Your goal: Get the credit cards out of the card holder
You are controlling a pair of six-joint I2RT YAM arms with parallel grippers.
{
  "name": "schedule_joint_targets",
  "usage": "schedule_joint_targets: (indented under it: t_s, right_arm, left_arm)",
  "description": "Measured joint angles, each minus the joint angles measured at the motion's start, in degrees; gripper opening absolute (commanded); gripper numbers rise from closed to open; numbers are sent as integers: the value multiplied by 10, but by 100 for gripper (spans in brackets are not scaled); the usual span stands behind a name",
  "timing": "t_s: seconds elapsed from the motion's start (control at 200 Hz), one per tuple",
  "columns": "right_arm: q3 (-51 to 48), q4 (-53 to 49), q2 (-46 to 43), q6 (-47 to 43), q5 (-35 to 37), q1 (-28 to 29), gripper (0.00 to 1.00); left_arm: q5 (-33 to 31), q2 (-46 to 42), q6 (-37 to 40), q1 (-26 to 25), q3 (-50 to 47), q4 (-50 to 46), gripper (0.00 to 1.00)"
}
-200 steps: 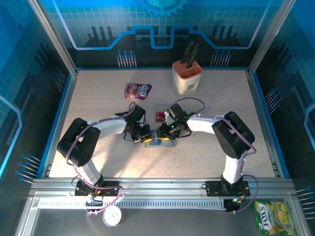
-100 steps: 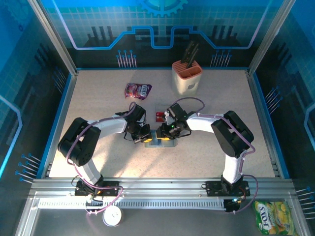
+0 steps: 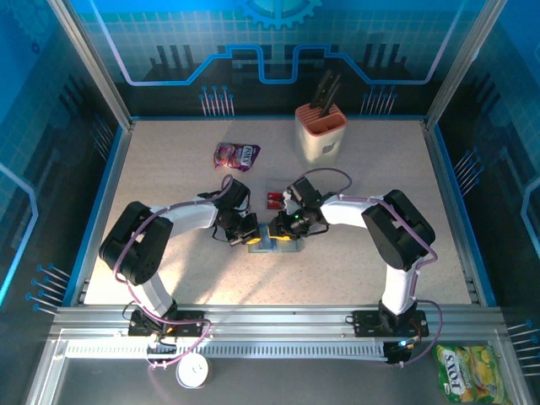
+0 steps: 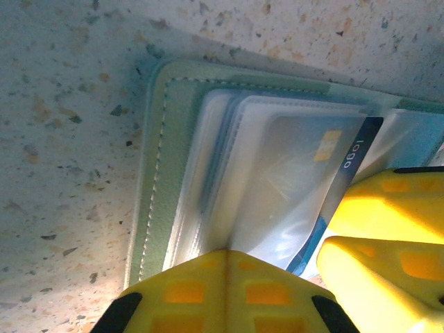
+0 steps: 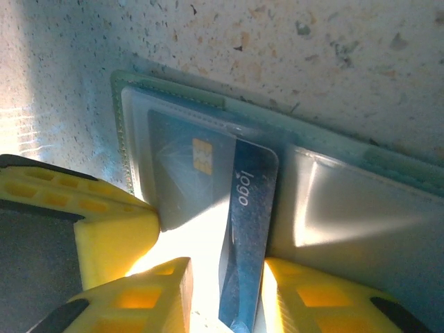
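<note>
At the middle of the table (image 3: 363,278), I am hunching both arms over the card holder (image 4: 156,173). Next to nothing is differing from a second ago. The arms are staying where they were, and the red card (image 3: 275,200) is still lying on the table just beyond the holder. It is lying well short of the purple pouch (image 3: 235,153) and the knife block (image 3: 321,139).

My left claw (image 4: 225,260) is clenched, its fingers squeezed together with nothing between them. Its tip is resting on the near edge of the holder's clear sleeves. The holder is lying open and flat between my two claws.

My right claw (image 5: 225,274) is standing partly parted around the blue card (image 5: 246,208), which is sticking out of its sleeve at a slant. One finger (image 5: 305,298) is lying against the card's edge. A bright strip is showing between the other finger and the card, so I am not clamping it.

My left wrist camera is giving me the holder's green stitched border and the stack of sleeves. My right wrist camera is giving me that gap beside the card, with my left claw's yellow tip just to its left. The overhead camera is giving me the red card, the pouch and the block.
</note>
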Motion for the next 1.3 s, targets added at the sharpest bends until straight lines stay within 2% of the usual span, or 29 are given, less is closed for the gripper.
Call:
schedule_joint_targets:
  t_s: [0.345, 0.755, 1.056, 1.301]
  right_arm:
    - [-35, 53, -10, 31, -16, -10, 21]
    - [-55, 94, -12, 55, -36, -19, 14]
    - [-84, 80, -69, 43, -32, -37, 8]
    - [-96, 28, -119, 9, -6, -57, 1]
  left_arm:
    - [1, 3, 0, 0, 5, -2, 0]
    - [0, 4, 0, 0, 6, -3, 0]
    - [0, 4, 0, 0, 6, -3, 0]
    - [0, 1, 0, 0, 6, -4, 0]
